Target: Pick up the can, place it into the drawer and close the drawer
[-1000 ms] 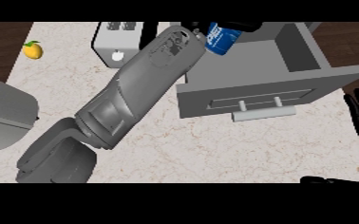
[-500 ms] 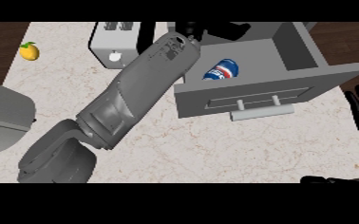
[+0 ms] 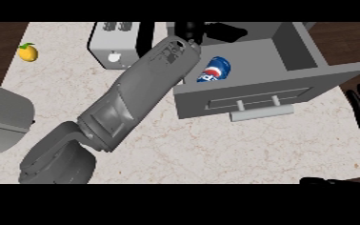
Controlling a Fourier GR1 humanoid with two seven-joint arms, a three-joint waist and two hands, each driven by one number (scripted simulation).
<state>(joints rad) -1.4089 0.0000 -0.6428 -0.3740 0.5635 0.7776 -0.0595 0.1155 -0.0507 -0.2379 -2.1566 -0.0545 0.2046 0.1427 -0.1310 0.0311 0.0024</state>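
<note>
Inside the open drawer (image 3: pixel 295 78), one can (image 3: pixel 215 69) lies on its side near the left wall. My left hand (image 3: pixel 211 31) is above it at the back, holding nothing; fingers look relaxed. My right hand (image 3: pixel 353 97) barely shows at the edge, can't tell its state. Risk: my forearm snags the drawer when withdrawing. Count: one can, one drawer, one toaster (image 3: pixel 116 47), one lemon (image 3: pixel 27 52).

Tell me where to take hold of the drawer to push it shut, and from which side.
Go for the front panel of the drawer, at or beside its pale bar handle. That face is flat, broad and turned toward the robot, so a push from the near side should probably slide it in. The can already lies on its side inside, and the left hand hangs above the back.
</note>
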